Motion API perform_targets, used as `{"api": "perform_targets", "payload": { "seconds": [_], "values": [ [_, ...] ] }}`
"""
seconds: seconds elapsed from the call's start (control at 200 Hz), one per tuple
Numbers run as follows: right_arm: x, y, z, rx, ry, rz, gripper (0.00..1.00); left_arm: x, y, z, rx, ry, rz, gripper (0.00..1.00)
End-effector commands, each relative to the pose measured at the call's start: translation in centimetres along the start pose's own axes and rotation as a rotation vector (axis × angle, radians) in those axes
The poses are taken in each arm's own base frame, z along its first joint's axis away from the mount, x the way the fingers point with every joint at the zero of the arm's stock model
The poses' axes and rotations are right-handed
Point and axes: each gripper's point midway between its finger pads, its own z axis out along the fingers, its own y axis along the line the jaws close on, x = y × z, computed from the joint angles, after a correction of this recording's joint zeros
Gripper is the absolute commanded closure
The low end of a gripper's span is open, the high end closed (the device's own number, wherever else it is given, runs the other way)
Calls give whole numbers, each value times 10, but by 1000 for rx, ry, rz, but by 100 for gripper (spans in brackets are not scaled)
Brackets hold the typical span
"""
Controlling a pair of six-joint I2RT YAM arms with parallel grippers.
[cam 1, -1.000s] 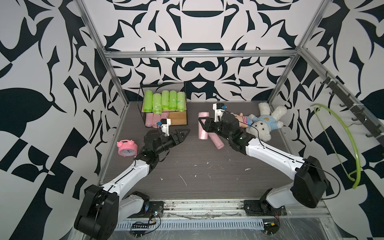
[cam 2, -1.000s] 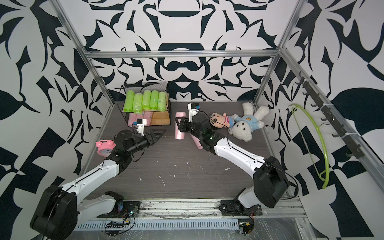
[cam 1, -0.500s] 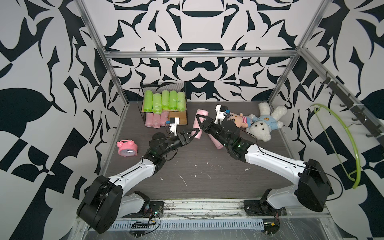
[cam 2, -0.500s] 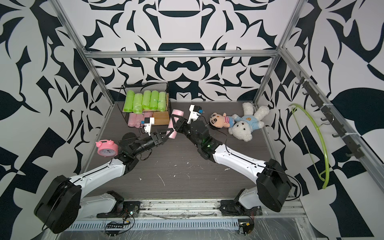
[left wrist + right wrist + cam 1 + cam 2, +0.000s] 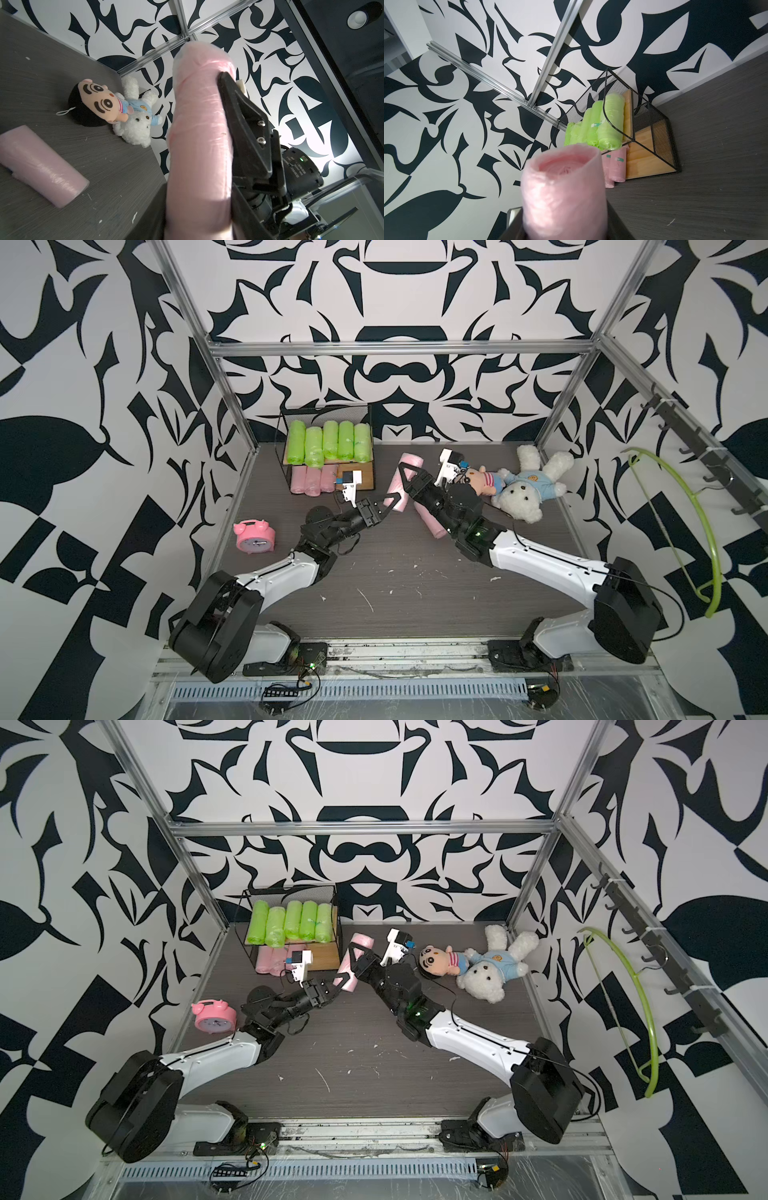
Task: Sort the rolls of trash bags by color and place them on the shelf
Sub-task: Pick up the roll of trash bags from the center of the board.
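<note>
Pink crinkly film wound into a soft, light cylinder: the pink roll [image 5: 199, 145] hangs tilted above the counter [image 5: 395, 572], its lower end gripped in the left jaws. The right jaws straddle its upper end, one finger flat against it; whether they pinch I cannot tell. It looks squashy and slick, so I would hold it mid-length, across the girth. On the near side of the right jaws a second pink roll [image 5: 430, 523] lies on the counter. Beyond the left jaws stands the shelf [image 5: 365, 483], pale wood and black wire, with five green rolls [image 5: 330, 441] above and three pink rolls [image 5: 311, 481] below.
</note>
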Motion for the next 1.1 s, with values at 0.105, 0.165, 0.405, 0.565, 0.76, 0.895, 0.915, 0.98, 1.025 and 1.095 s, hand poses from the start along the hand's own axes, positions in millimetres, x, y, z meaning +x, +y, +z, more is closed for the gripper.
{"api": "perform_targets", "payload": {
  "seconds": [0.105, 0.165, 0.405, 0.565, 0.76, 0.895, 0.915, 0.98, 1.025, 1.095],
  "values": [
    [-29, 16, -7, -74, -56, 3, 32, -9, 5, 0, -16, -1, 21, 93],
    [-31, 9, -9, -50, -52, -20, 24, -8, 12, -4, -47, 0, 29, 95],
    [-44, -11, -32, 104, -22, -227, 0, -5, 47, -32, -212, 5, 45, 100],
    [-59, -12, -57, 189, -19, -436, 0, -4, 79, -68, -447, -8, 96, 100],
    [-46, -23, -70, 227, 91, -612, 0, -28, 126, -114, -791, -90, 242, 100],
    [-40, -36, -74, 259, 124, -635, 0, -52, 156, -125, -893, -122, 273, 100],
    [-38, -37, -74, 262, 130, -635, 0, -54, 160, -125, -909, -125, 285, 100],
    [-35, -40, -75, 264, 145, -637, 0, -63, 176, -126, -959, -125, 333, 100],
    [-34, -41, -75, 267, 156, -638, 0, -70, 186, -126, -986, -125, 369, 100],
    [-32, -44, -76, 277, 166, -642, 0, -80, 199, -125, -1018, -123, 402, 100]
  ]
}}
